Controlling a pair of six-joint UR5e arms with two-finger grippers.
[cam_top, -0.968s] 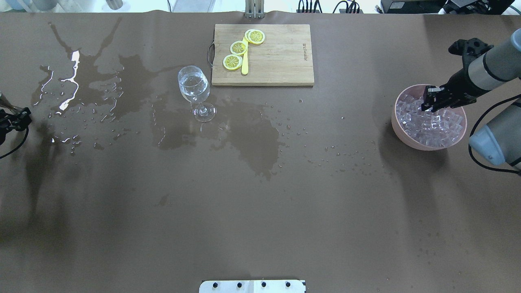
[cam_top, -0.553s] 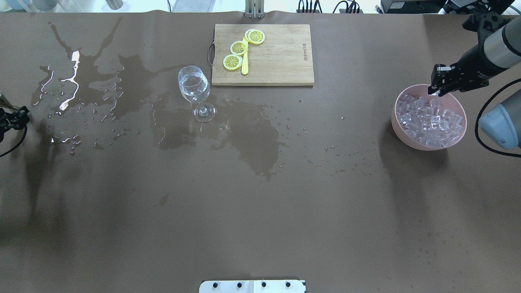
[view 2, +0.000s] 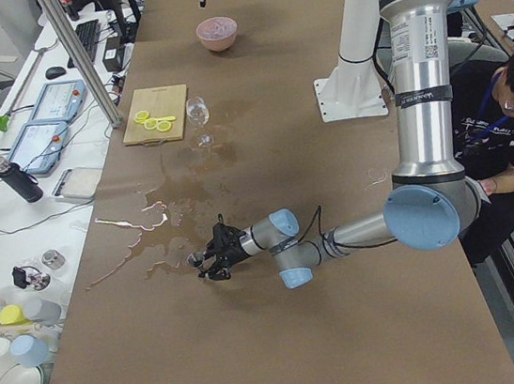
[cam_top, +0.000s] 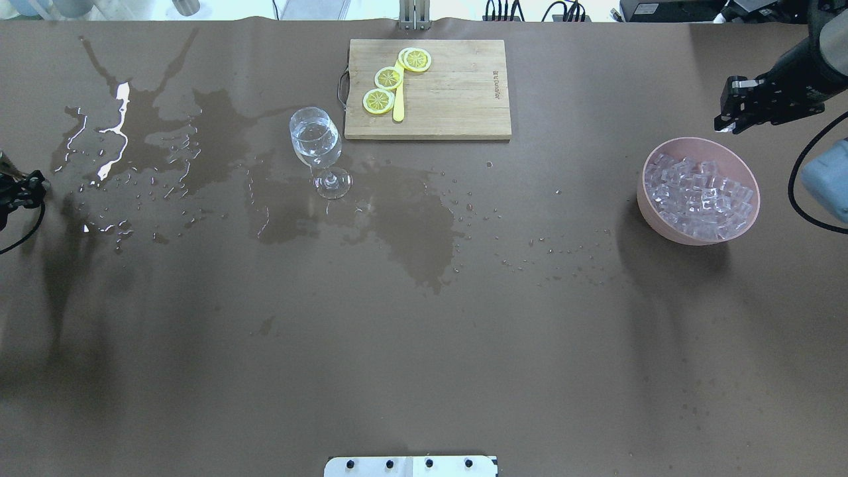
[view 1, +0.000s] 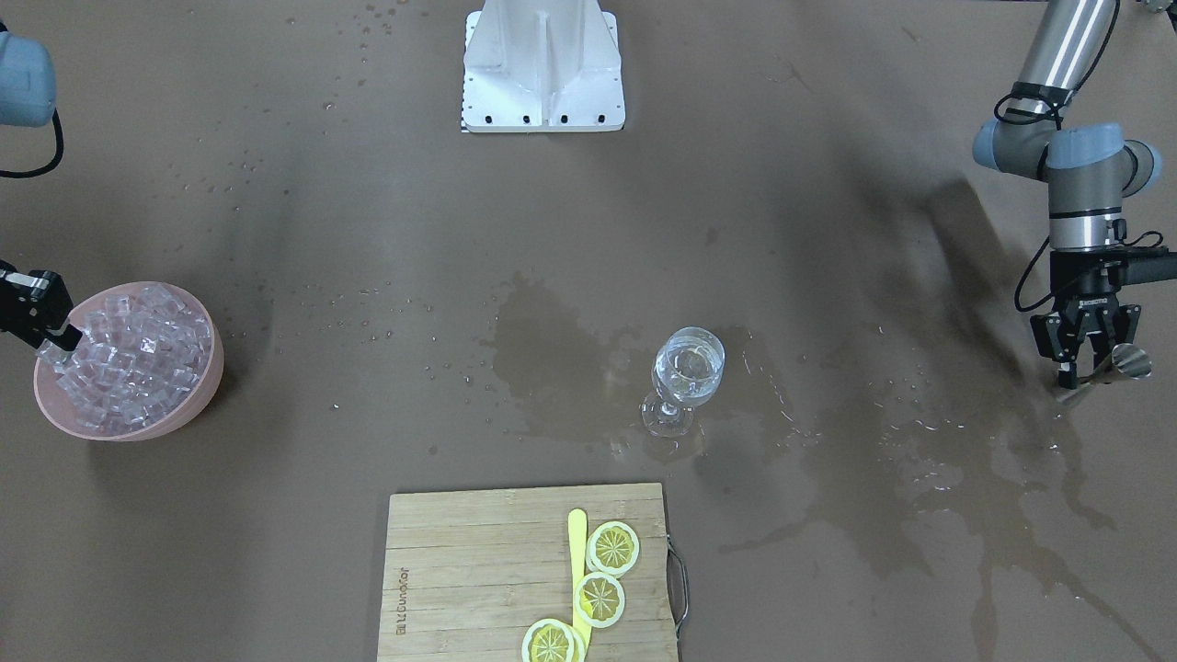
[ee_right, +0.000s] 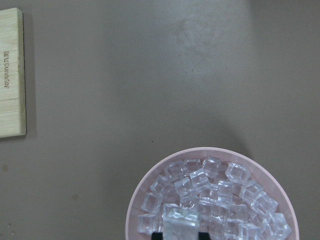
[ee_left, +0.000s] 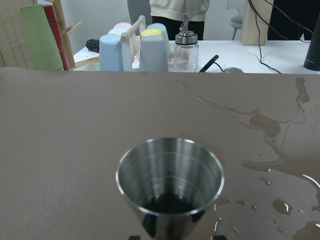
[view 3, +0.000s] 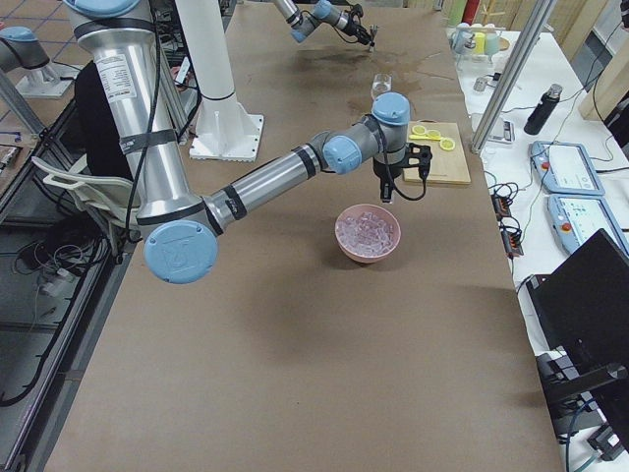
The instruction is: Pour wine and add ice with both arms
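**One cube lifted over the bowl, steel cup about to be gripped at the far end**

The right claw [cam_top: 727, 124] hangs above the pink bowl [cam_top: 646, 199], clear of its rim. It is closed narrowly on one cube [ee_right: 181, 220], which sits between the two black fingertips. The wrist view looks straight down past this cube into the bowl. The rest of the ice [cam_top: 701, 199] lies heaped there, many clear cubes touching each other. The bowl stands at the right end of the surface [cam_top: 424, 344], well apart from all other things.

At the other end the left claw [view 1: 1085, 368] is low over the surface. It is closing on a small steel cup [ee_left: 170, 182], near its base. The inside of the cup looks dark, and I cannot tell if any liquid is in it.

The wine [cam_top: 317, 144] is in the glass [cam_top: 317, 136], which stands upright and is about half full. The glass is just beside the left edge of the wooden board [cam_top: 457, 93], not touching it. On the board lie three lemon slices [cam_top: 388, 77] and a yellow stick among them.

A large wet patch [cam_top: 411, 225] spreads from the foot of the glass. More puddles and small drops [cam_top: 119, 139] shine on the surface between the glass and the left claw.
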